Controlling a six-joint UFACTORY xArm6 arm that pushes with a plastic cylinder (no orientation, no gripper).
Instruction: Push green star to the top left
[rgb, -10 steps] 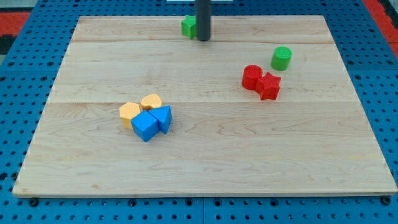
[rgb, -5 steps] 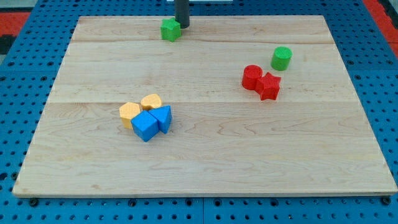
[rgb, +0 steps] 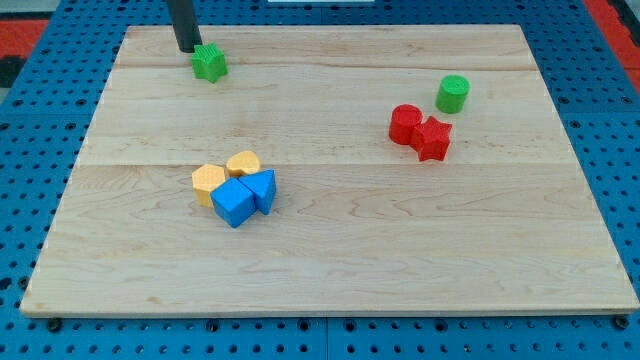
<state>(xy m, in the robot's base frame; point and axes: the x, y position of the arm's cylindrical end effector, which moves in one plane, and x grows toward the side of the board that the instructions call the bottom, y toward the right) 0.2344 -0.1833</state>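
My tip (rgb: 187, 48) just upper-left of green star (rgb: 209, 63), near board (rgb: 330, 270) top-left corner; touching or apart unclear. No gripper, bare rod only. Other blocks well apart.

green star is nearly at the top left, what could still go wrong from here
1. My tip sits at the green star's upper left, on the corner side, so another push from there would likely drive the star back toward the view's right or bottom.
2. The star lies close to the wooden board's top edge; a hard push upward could slide it off.
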